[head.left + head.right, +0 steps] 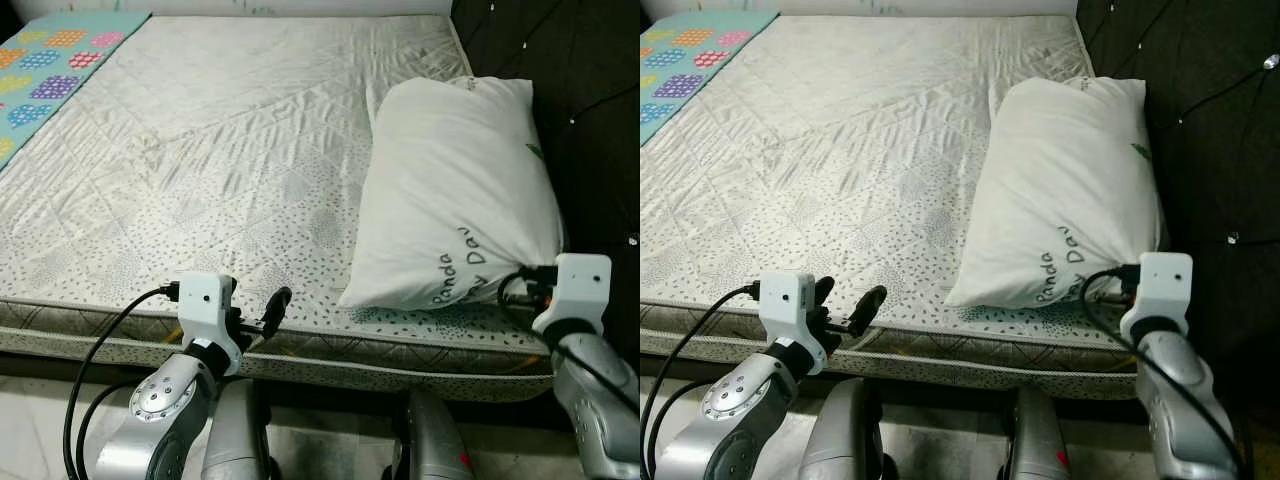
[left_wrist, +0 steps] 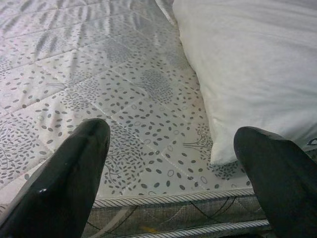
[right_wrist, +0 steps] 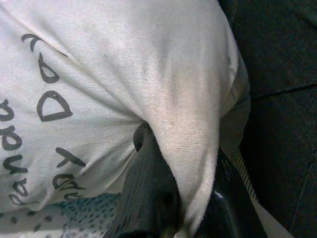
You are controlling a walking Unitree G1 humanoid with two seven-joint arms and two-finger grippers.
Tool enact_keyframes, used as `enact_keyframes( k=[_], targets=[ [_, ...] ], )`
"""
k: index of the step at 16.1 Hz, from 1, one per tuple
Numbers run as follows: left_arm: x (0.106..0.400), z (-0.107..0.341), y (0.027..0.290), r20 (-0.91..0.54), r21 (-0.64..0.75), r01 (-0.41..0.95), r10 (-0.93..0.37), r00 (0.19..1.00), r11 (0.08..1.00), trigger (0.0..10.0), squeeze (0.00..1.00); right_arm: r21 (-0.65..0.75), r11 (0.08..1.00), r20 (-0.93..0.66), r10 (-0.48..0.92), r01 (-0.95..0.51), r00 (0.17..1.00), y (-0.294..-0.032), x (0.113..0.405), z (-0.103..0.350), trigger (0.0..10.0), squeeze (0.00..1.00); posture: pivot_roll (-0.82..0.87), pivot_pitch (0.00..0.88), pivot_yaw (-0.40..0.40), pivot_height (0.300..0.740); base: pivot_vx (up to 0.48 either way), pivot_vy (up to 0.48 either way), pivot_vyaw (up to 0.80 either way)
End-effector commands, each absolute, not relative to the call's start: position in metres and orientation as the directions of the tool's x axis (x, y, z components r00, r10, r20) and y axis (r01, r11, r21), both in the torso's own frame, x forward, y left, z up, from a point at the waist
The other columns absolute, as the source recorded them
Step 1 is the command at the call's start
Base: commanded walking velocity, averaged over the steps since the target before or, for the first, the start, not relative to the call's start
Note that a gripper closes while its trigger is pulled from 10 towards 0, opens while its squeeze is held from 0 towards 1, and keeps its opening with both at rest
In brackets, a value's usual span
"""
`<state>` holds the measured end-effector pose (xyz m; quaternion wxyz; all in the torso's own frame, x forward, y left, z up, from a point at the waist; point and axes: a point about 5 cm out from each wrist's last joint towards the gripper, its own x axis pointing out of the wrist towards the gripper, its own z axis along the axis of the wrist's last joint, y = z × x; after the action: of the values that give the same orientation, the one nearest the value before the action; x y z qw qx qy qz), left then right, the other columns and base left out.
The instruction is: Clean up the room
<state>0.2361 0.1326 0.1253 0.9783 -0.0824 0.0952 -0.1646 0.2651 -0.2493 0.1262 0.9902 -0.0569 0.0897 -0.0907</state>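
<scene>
A white pillow (image 1: 455, 190) printed with "Panda Day" lies along the right side of the bare quilted mattress (image 1: 200, 150), against the dark headboard. My right gripper (image 1: 518, 280) is at the pillow's near right corner, shut on a fold of its cover (image 3: 193, 163); one black finger (image 3: 148, 193) shows under the cloth. My left gripper (image 1: 848, 298) hovers at the mattress front edge, left of the pillow. It is open with nothing between its fingers (image 2: 74, 173).
A colourful patterned blanket (image 1: 50, 70) lies on the far left corner of the bed. The dark tufted headboard (image 1: 580, 80) runs along the right. Pale floor (image 1: 40, 420) shows below the mattress edge, by my legs.
</scene>
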Motion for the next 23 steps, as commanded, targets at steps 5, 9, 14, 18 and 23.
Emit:
enact_keyframes(
  k=[5,9,14,18,23],
  targets=[
    [0.238,0.124,0.132,-0.162,-0.193,0.313,-0.345,0.924,0.930,10.0,0.00,-0.130,0.974,-0.146,-0.205,0.186,0.968,-0.247,0.261,0.140,0.0,0.00,-0.11,0.051,0.012,0.580,0.000,0.000,0.00],
    [0.240,0.124,0.133,-0.159,-0.185,0.304,-0.333,0.929,0.935,10.0,0.00,-0.108,0.984,-0.138,-0.153,0.139,0.978,-0.231,0.283,0.144,0.0,0.00,-0.10,0.047,0.011,0.580,0.000,0.000,0.00],
    [0.241,0.125,0.139,-0.154,-0.170,0.278,-0.304,0.940,0.945,10.0,0.00,-0.004,0.985,-0.083,-0.172,0.172,0.982,-0.227,0.336,0.168,0.0,0.00,-0.07,0.034,0.001,0.580,0.000,0.000,0.00],
    [0.241,0.126,0.137,-0.152,-0.169,0.280,-0.306,0.940,0.945,10.0,0.00,-0.035,0.955,-0.030,-0.295,0.294,0.955,-0.258,0.355,0.187,0.0,0.00,-0.07,0.028,0.009,0.580,0.000,0.000,0.00],
    [0.245,0.127,0.139,-0.145,-0.160,0.278,-0.301,0.942,0.947,10.0,0.00,-0.093,0.918,-0.026,-0.389,0.385,0.921,-0.284,0.353,0.188,0.0,0.00,-0.08,0.016,0.004,0.580,0.000,0.000,0.00]
  ],
)
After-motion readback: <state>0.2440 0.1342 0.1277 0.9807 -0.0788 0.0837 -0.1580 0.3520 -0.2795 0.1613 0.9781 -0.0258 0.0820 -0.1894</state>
